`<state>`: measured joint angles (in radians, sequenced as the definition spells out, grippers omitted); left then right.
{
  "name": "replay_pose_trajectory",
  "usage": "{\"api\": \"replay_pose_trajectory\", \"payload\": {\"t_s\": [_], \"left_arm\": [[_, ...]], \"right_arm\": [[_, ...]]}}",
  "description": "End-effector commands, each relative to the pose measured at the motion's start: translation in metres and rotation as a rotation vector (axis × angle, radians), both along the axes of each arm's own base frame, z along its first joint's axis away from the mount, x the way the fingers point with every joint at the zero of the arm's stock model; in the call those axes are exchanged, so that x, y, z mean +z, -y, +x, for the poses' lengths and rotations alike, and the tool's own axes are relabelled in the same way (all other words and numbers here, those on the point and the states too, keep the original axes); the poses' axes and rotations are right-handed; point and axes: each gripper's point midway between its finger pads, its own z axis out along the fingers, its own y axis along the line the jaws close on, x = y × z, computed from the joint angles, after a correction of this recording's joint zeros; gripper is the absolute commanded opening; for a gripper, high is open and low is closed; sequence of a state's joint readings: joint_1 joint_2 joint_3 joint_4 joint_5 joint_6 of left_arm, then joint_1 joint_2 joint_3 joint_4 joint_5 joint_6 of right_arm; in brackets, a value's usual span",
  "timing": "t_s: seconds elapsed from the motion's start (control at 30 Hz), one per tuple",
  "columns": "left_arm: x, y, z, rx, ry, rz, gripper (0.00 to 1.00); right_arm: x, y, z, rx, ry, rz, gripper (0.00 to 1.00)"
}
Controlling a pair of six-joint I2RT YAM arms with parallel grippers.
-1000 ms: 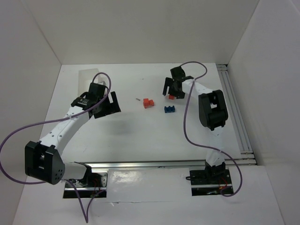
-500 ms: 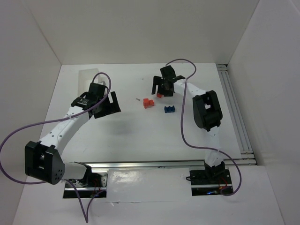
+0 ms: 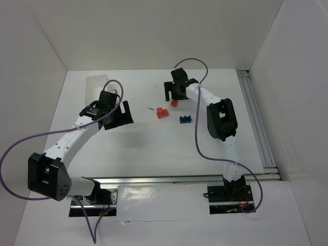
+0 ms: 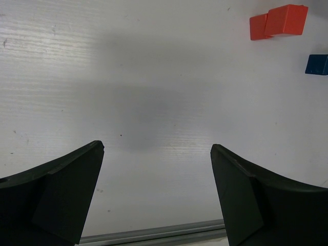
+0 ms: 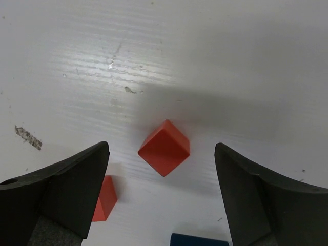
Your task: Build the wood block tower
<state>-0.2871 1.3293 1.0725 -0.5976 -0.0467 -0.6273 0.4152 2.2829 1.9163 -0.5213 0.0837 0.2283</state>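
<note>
A loose red-orange cube (image 5: 164, 147) lies on the white table, turned diagonally. My right gripper (image 5: 161, 147) is open around it, with both fingers clear of its sides. From above, that cube (image 3: 175, 103) sits just under the right gripper (image 3: 176, 94). Two joined red-orange blocks (image 3: 162, 113) and a blue block (image 3: 185, 119) rest nearby. The red pair (image 4: 279, 23) and the blue block (image 4: 318, 64) also show at the top right of the left wrist view. My left gripper (image 4: 157, 147) hangs open and empty over bare table, well left of the blocks.
A small dark scuff mark lies left of the red pair. A pale box (image 3: 95, 82) stands at the back left. Metal rails (image 3: 259, 128) run along the right side. White walls enclose the table, and a front rail (image 4: 154, 233) shows below the left fingers.
The right arm swung left with the red-orange cube, bringing it closer to the other blocks. The cube now lies free between the open fingers. The left arm barely moved.
</note>
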Motion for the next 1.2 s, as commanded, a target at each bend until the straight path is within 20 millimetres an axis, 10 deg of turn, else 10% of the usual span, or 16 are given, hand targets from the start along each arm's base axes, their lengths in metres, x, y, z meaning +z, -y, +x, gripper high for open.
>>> {"api": "replay_pose_trajectory", "payload": {"t_s": [0.0,0.4,0.73,1.17], "left_arm": [[-0.006,0.001,0.002,-0.009,0.001,0.01,0.99],[-0.007,0.002,0.0,-0.005,-0.007,0.014,0.99],[-0.007,0.005,-0.001,-0.015,-0.007,0.014,0.99],[-0.009,0.004,-0.001,-0.015,-0.007,0.014,0.99]], "right_arm": [[-0.003,-0.012,0.0,0.089,0.003,-0.053,0.91],[-0.012,-0.032,0.0,0.175,-0.011,0.016,0.79],[0.0,-0.025,-0.027,0.127,-0.008,0.004,0.64],[-0.008,0.009,-0.013,-0.125,0.017,-0.099,0.4]]}}
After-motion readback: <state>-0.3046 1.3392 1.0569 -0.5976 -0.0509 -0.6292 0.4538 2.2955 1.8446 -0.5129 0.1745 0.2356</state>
